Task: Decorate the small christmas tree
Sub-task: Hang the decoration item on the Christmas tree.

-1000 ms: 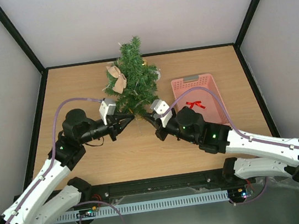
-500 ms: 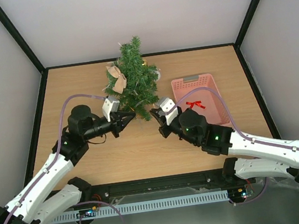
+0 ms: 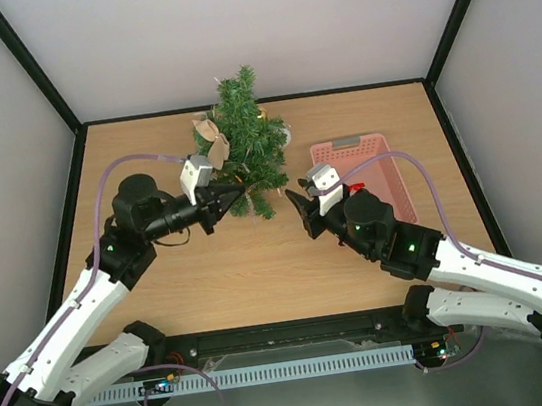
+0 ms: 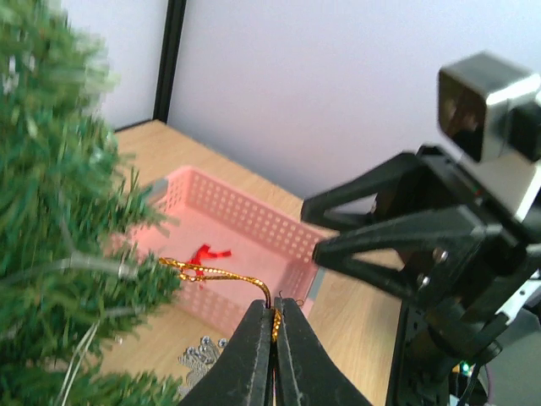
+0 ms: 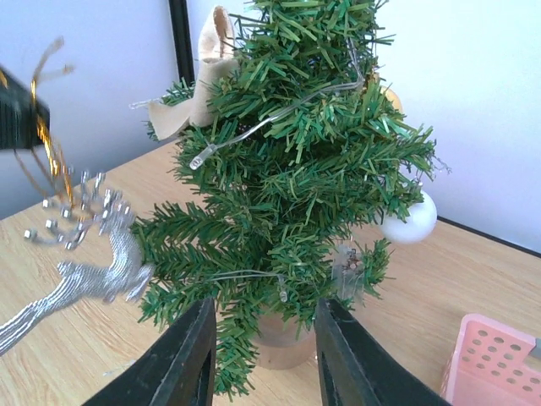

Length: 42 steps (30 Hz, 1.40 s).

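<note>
One glittery silver reindeer (image 5: 95,282) hangs beside bristly tree (image 5: 296,161).

Robot lab work cell, going by the rig. Bare wooden table (image 3: 261,275) boxed in by plain white panels (image 3: 246,25) and black frame posts (image 3: 30,65), with two white-and-black robot arms bolted side by side at the near edge (left arm (image 3: 75,316), right arm (image 3: 482,269)). Purple cables (image 3: 144,158) looped off the arms, slotted white cable duct (image 3: 294,369) along the front, boxy wrist camera (image 4: 486,106) mounted on the right arm
</note>
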{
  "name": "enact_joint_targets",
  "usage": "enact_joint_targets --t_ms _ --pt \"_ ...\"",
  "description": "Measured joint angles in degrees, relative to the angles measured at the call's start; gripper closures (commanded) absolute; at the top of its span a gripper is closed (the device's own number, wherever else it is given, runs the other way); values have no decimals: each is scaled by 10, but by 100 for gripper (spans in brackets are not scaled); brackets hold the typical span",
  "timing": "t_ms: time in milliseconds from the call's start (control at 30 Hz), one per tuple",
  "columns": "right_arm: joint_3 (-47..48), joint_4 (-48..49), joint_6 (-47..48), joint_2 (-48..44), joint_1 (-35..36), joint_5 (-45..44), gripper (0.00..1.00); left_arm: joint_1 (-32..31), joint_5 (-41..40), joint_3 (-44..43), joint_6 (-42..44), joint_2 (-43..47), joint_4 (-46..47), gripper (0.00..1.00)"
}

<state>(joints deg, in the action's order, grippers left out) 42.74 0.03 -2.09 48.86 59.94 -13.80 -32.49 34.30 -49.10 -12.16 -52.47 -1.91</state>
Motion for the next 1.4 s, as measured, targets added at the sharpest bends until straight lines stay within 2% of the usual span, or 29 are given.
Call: enact_joint_targets --t_ms 400,600,833,1400 --pt "64 -22 4 -9 0 21 63 0 21 -134 -28 -102 11 98" --pt "120 -18 11 41 0 -6 62 0 16 -179 -38 -144 6 98" --pt "122 -14 15 47 0 -30 62 0 -16 -235 -50 -169 0 98" --pt "119 -7 16 34 0 -42 62 22 -95 -259 -74 -188 -29 98"
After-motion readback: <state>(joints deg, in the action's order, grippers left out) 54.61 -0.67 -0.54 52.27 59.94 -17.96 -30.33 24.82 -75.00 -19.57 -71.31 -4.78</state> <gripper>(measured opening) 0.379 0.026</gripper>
